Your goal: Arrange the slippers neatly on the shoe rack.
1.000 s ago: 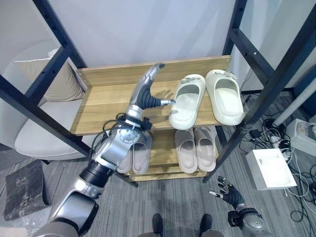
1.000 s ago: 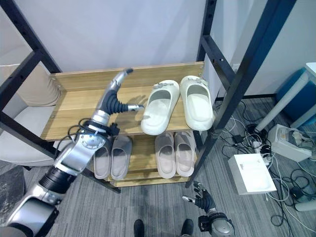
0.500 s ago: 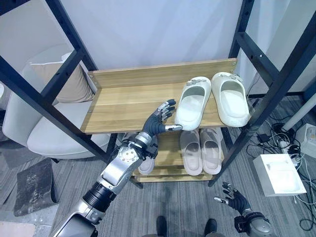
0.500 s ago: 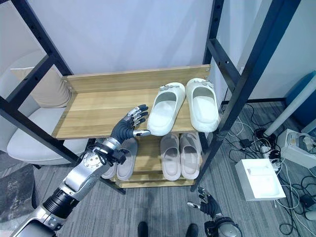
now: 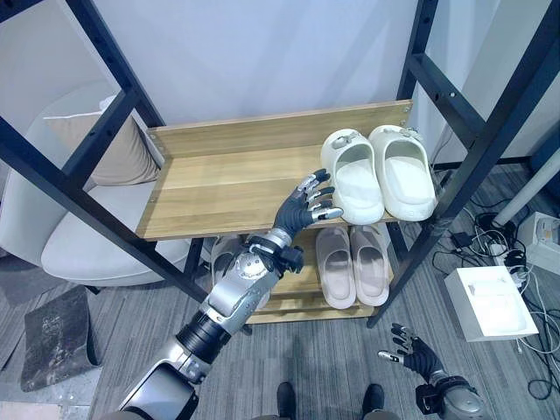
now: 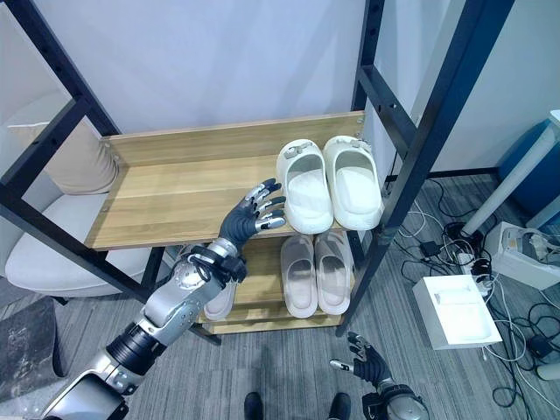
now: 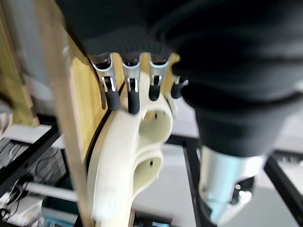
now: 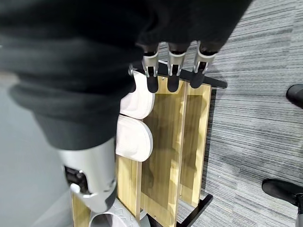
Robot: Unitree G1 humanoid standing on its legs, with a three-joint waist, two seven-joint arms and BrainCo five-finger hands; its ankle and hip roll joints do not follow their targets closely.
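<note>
White slippers (image 5: pixel 376 173) paired on shoe rack (image 5: pixel 219 179), left hand (image 5: pixel 306 206) spread open beside them

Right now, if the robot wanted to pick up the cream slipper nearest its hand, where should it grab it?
Probably the heel rim of the left slipper, from the shelf's front edge: the heel faces outward by the open left hand, and its raised rim gives fingers and thumb something to pinch.

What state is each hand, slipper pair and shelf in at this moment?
Left hand: open, fingers spread at the near white slipper's heel.
Right hand: open, low over the floor.
White slippers: side by side on the top shelf, toes to the wall.
Top shelf: bare on its left part.
Beige slippers: paired on the lower shelf.
Grey slippers: lower shelf, partly hidden by the left arm.
</note>
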